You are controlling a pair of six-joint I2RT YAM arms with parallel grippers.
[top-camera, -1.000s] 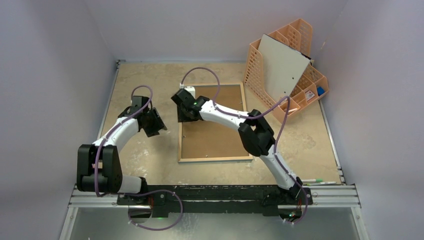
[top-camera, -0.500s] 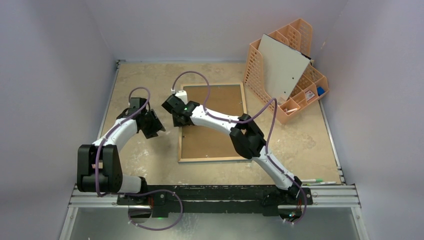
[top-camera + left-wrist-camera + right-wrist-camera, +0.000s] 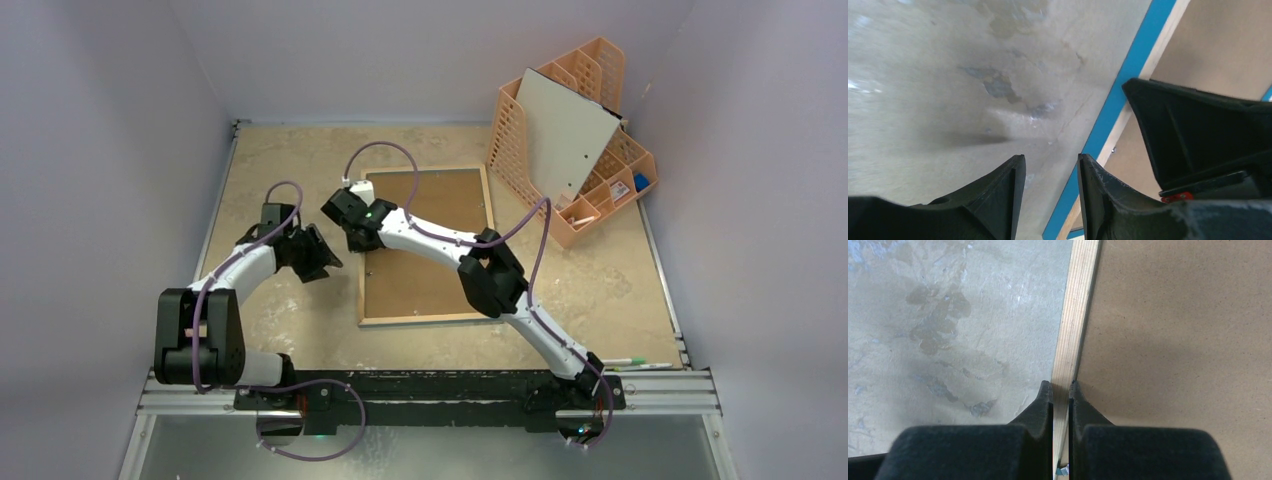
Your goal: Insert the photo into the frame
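The frame lies face down in the middle of the table, its wood rim around a brown hardboard backing. My right gripper is at the left rim, about halfway along. In the right wrist view its jaws are shut on the wood rim, one finger outside it and one over the backing. Just left of the frame my left gripper hangs open over bare table. In the left wrist view it holds nothing, and the frame's blue edge runs past its right finger. The photo is out of view.
An orange lattice organiser stands at the back right with a grey-white board leaning in it. Pens lie by the near right edge. Walls close in on the left, back and right.
My right gripper has closed on the frame's left rim. The left gripper has swung a little right and nearer, toward the frame, still open.
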